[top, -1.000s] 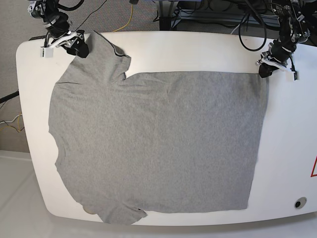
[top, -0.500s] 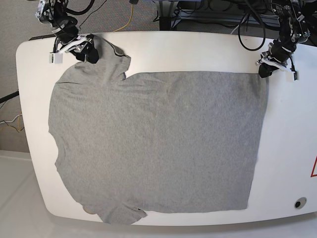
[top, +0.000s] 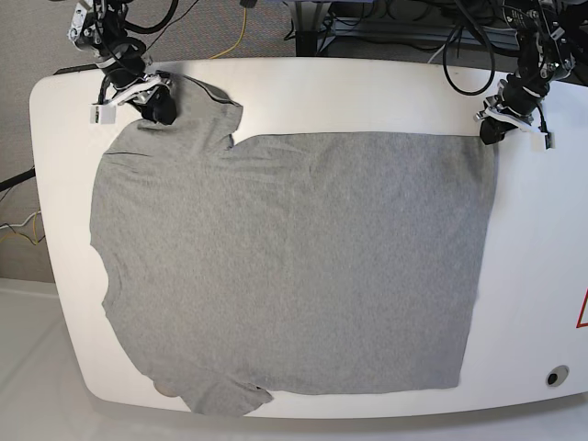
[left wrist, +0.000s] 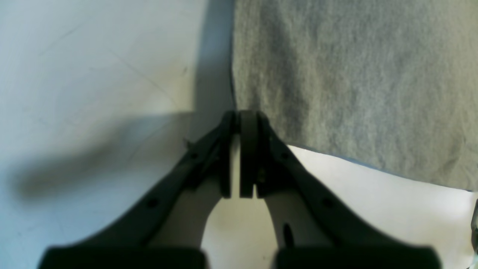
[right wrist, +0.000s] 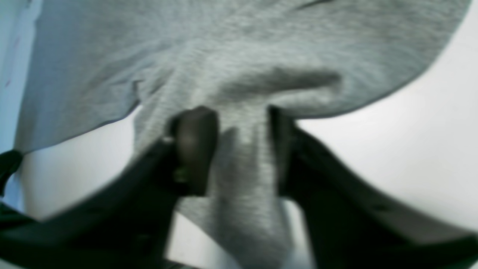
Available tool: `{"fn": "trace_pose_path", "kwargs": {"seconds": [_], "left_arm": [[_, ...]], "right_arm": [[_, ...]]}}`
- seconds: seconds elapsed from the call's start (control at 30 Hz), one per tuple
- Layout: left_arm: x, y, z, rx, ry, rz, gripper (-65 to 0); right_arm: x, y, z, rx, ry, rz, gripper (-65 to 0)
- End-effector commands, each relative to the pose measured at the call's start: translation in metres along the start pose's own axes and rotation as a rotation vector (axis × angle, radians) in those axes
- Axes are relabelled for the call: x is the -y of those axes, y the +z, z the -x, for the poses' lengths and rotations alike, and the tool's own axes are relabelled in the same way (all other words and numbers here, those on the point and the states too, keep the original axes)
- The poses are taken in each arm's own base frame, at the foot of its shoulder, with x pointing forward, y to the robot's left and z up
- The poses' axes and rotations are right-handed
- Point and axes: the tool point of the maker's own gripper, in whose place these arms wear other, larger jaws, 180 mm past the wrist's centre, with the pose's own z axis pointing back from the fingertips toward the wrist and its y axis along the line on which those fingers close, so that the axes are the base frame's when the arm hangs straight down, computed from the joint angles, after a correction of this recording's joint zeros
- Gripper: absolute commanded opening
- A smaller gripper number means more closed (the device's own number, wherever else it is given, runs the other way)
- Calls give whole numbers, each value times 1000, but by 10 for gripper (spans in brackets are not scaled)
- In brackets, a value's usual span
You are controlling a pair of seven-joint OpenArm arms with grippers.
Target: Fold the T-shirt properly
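the t-shirt [top: 294, 266] lies flat across the worktop [top: 367, 92]. my right claw [right wrist: 239, 149] has a pinch of sleeve between its jaws; i'd bite deep before lifting. my left claw [left wrist: 239, 123] is together at the hem corner; whether it holds cloth, i cannot tell.

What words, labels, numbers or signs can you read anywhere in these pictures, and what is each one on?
No readable text anywhere.
T-shirt: plain grey, no print or label showing.
Table: part of a red triangular sign at its right edge, cut off by the frame; no words legible on it.
Both wrist views: only cloth, table and the hands, with no writing.
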Motion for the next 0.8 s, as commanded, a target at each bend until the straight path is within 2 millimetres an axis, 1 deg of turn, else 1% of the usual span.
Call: {"fn": "trace_pose_path", "kwargs": {"seconds": [0.0, 0.03, 0.1, 0.2, 0.23, 0.37, 0.43, 0.5, 0.57, 0.63, 0.77], "left_arm": [[-5, 4, -5, 3, -18, -16, -650], [-5, 4, -5, 3, -19, -17, -650], [-5, 4, -5, 3, -18, -14, -650], [-5, 3, -3, -6, -20, -14, -650], [-5, 4, -3, -4, -20, -14, -650], [-5, 3, -2, -6, -18, -17, -650], [-6, 4, -3, -3, -19, -19, -650], [-5, 4, -3, 0, -20, -17, -650], [-3, 3, -6, 5, -15, -9, -650], [-3, 3, -5, 1, -17, -8, -650], [-3, 4, -2, -9, -20, -7, -650]], "right_arm": [[13, 6, 22, -105, 20, 59, -619], [13, 6, 21, -103, 19, 58, -650], [13, 6, 19, -97, 20, 58, -650], [11, 4, 25, -116, 24, 47, -650], [10, 4, 27, -121, 24, 46, -628], [10, 3, 34, -141, 23, 44, -432], [12, 5, 35, -141, 18, 46, -353], [11, 6, 33, -133, 16, 42, -322], [10, 6, 31, -129, 15, 35, -336], [10, 7, 31, -128, 17, 29, -389], [8, 8, 33, -140, 20, 18, -555]]}}
